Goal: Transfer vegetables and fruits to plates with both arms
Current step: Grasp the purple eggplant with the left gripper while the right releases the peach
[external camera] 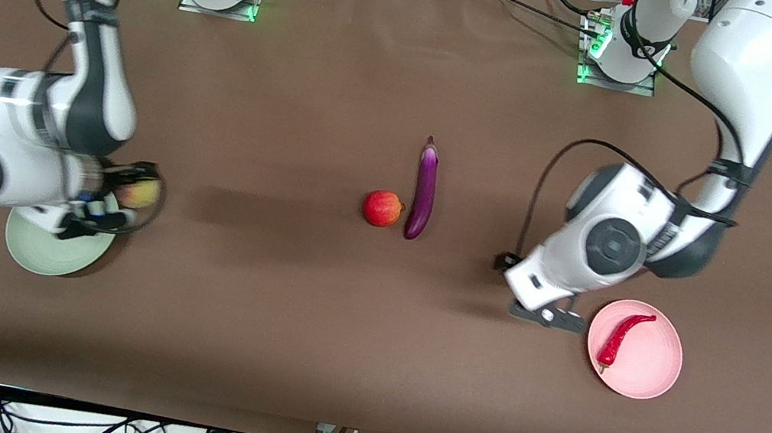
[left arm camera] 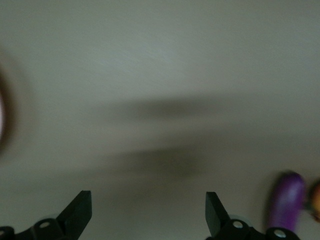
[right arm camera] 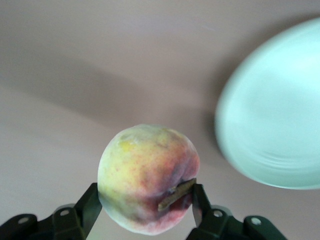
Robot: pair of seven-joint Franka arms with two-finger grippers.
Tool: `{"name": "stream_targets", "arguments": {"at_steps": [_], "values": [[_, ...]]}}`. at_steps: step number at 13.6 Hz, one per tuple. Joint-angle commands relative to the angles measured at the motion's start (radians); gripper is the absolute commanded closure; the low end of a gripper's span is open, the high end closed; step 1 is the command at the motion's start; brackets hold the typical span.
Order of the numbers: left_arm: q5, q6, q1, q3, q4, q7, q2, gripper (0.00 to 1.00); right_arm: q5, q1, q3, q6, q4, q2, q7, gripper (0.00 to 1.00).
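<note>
Yellow-pink peach [right arm camera: 148, 186] clamped in right gripper [right arm camera: 145, 210], just beside green plate [external camera: 43, 255]. Left gripper [left arm camera: 149, 212] open, empty, beside pink plate [external camera: 652, 367] bearing chili pepper [external camera: 622, 337].

I see my right gripper [right arm camera: 145, 210] pinching the yellow-pink peach [right arm camera: 148, 178] in the air beside the green plate [external camera: 51, 249]. The red chili [external camera: 624, 336] lies on the pink plate [external camera: 652, 367]. The red apple [external camera: 383, 208] sits just beside the long purple eggplant [external camera: 424, 190].

No readable text, labels or numbers anywhere; arm markings perhaps too blurred.

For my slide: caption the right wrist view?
Right gripper holding the peach above the table beside the green plate.
</note>
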Motion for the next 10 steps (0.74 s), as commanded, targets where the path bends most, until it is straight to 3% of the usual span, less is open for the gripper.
{"name": "stream_targets", "arguments": {"at_steps": [1, 3, 7, 10], "values": [[-0.014, 0.003, -0.059, -0.030, -0.053, -0.060, -0.008, 0.00, -0.059, -0.100, 0.021, 0.106, -0.001, 0.031, -0.141, 0.89], [-0.014, 0.022, -0.130, -0.030, -0.095, -0.089, -0.008, 0.00, -0.090, -0.152, 0.021, 0.218, 0.001, 0.066, -0.216, 0.89], [0.001, 0.272, -0.187, -0.029, -0.293, -0.187, -0.008, 0.00, -0.092, -0.223, 0.019, 0.410, 0.001, 0.131, -0.297, 0.89], [0.001, 0.403, -0.225, -0.029, -0.368, -0.218, -0.005, 0.00, -0.090, -0.234, 0.019, 0.441, -0.001, 0.152, -0.308, 0.88]]}}
